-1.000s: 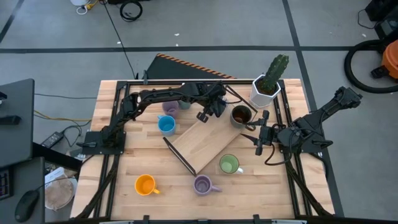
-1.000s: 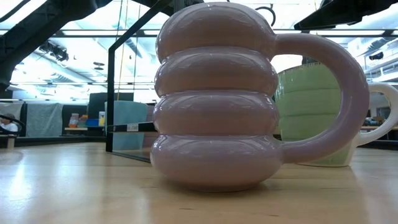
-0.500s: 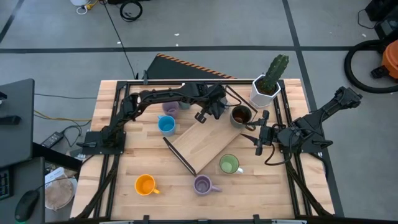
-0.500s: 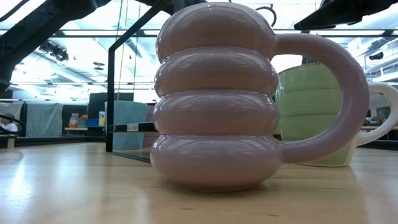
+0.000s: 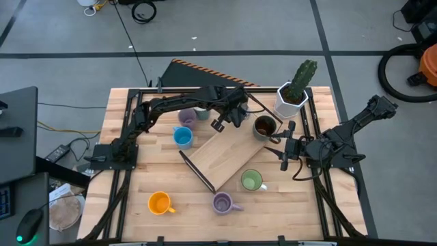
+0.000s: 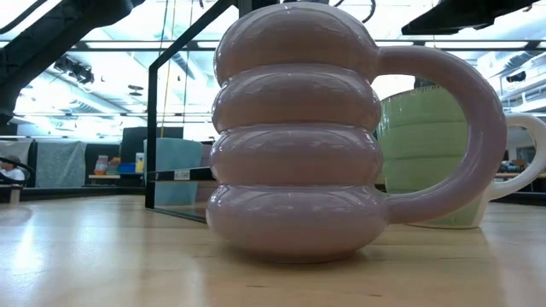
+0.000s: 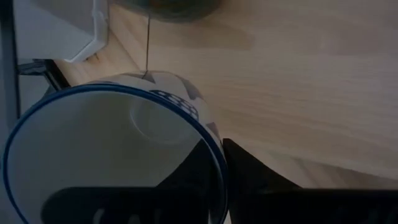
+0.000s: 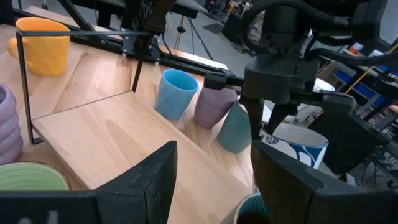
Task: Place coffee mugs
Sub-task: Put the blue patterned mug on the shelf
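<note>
A white mug with a blue rim and blue pattern (image 8: 297, 144) is at the far middle of the table, under my left gripper (image 5: 225, 120), which is shut on it. Blue (image 5: 182, 137), purple (image 5: 184, 117) and grey-green (image 8: 235, 127) mugs stand to its left. A dark grey-green mug (image 5: 264, 127) stands to its right. Green (image 5: 251, 180), ribbed lilac (image 5: 222, 202) and orange (image 5: 159, 203) mugs stand nearer the front. My right gripper (image 5: 285, 147) waits open right of the dark mug. My left gripper holds the white mug by its rim (image 7: 213, 144), one finger inside (image 7: 186, 183) the cup and one outside (image 7: 261, 180). The fingers come from above, pointing down. The mug's foot is hidden, so whether it is lifted clear does not show.
A wooden board with a black wire frame (image 5: 222, 157) lies slantwise across the table's middle. A white faceted pot with a cactus (image 5: 292, 98) stands at the far right. The ribbed lilac mug (image 6: 294, 136) fills the low view, with the green mug (image 6: 426, 158) behind it.
My left gripper has shifted a little toward the table's far left corner. The mugs on the table have kept their places.
</note>
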`<state>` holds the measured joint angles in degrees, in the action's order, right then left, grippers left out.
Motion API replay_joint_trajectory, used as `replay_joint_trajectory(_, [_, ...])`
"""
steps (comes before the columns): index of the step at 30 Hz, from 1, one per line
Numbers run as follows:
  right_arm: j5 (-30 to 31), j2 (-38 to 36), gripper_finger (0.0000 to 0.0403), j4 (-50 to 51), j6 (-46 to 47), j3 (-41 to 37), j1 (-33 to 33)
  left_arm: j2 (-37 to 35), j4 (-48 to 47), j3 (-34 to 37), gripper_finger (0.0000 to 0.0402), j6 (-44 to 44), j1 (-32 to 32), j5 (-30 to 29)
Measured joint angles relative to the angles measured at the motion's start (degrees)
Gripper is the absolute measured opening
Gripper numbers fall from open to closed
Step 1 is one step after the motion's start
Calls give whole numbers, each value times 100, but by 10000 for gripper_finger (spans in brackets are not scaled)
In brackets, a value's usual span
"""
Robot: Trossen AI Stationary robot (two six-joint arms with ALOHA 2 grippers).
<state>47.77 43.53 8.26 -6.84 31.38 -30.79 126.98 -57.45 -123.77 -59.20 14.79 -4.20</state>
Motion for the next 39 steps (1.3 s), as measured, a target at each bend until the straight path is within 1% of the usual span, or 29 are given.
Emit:
replay_joint_trajectory(5, [2,0,210,-81,-164,0,8,0,95,-8,27,-101,0,-21])
replay_joint_trajectory(8, [4,0,210,-112,-234,0,20,0,297,-8,27,-149,-17,-182])
replay_joint_trajectory(12, [4,0,210,-119,-326,0,20,6,43,-121,27,-120,-33,-320])
replay_joint_trajectory(15, [2,0,210,-132,-372,0,20,4,67,-152,27,-136,-59,-464])
replay_joint_trajectory(16, [4,0,210,-134,-384,0,20,11,-112,-228,27,-108,-57,-472])
replay_joint_trajectory(18, [4,0,210,-132,-388,0,20,10,-335,-350,27,28,-42,-350])
replay_joint_trajectory(21, [4,0,210,-129,-422,0,20,0,-241,-373,27,184,-33,-8])
replay_joint_trajectory(23, [6,0,210,-125,-425,0,20,0,-462,-360,27,276,-33,42])
replay_joint_trajectory(26, [4,0,210,-103,-411,0,20,2,-379,-333,27,307,-15,197])
replay_joint_trajectory(31, [-1,0,210,-90,-348,0,20,2,-386,-191,32,313,13,193])
replay_joint_trajectory(36, [-131,0,210,-91,-325,0,20,11,-410,-41,34,308,22,264])
replay_joint_trajectory(39, [-133,0,210,-91,-320,0,20,11,-347,-41,35,308,22,453])
